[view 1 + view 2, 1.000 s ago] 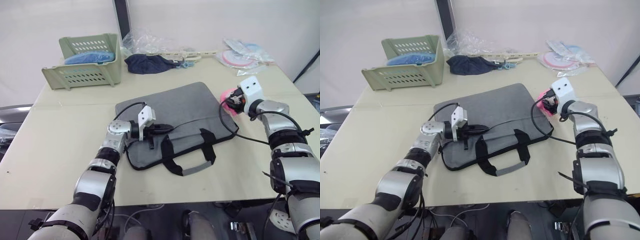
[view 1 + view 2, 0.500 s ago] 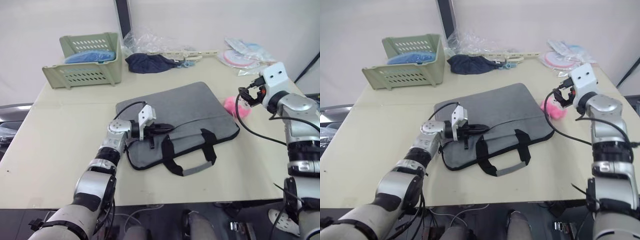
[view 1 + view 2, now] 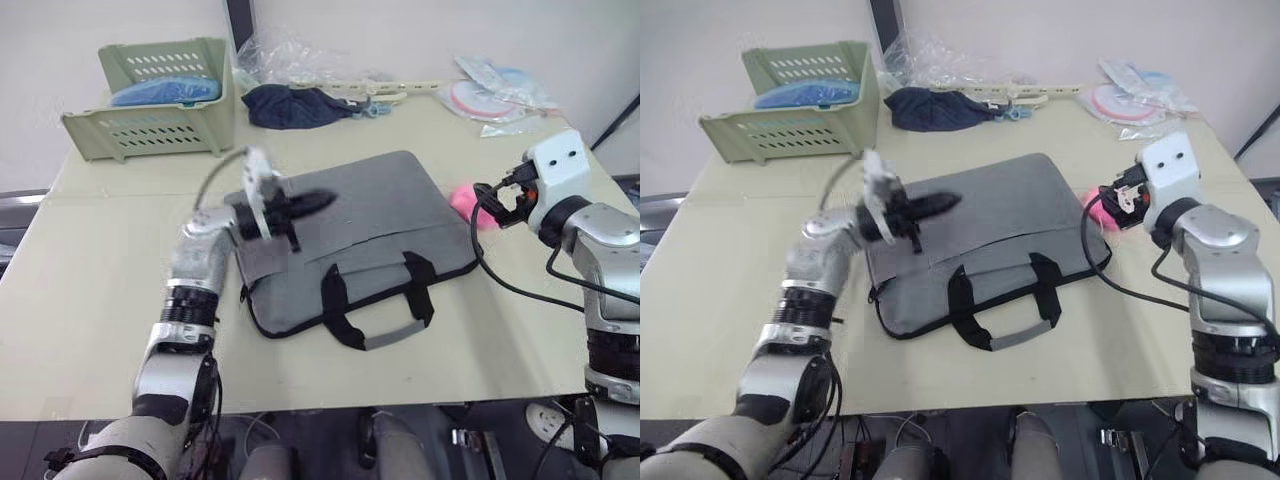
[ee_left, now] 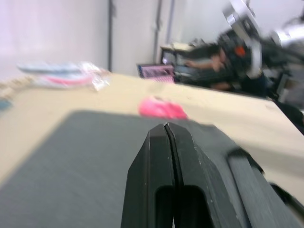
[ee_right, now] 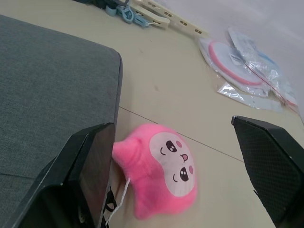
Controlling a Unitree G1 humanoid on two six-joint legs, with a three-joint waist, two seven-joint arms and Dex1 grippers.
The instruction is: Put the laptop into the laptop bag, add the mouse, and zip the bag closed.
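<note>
On the far left of the table sits a green basket with something blue lying in it. Just right of it, along the back edge, is a dark cloth and some crinkled clear plastic, with a pale strip running off to the right.

The left gripper hangs over the back left part of the grey bag, its black fingers pressed flat together with nothing between them. It points across the bag towards the right side.

The bag lies flat in the middle of the table, turned a little askew, its black handles flopped on the near side. I can't make out the laptop or the mouse anywhere on the table; whether either is inside the bag I cannot tell, nor can I tell how far the zip is drawn.

Just off the bag's right edge lies a pink plush, face up, near the bag's far right corner and seemingly just touching its edge. The right gripper is lifted above it with its fingers spread wide apart, one over the bag's edge and the other out over bare table, gripping nothing.

Behind that, at the far right corner, are packets in clear wrap, one with a pink ring showing.
</note>
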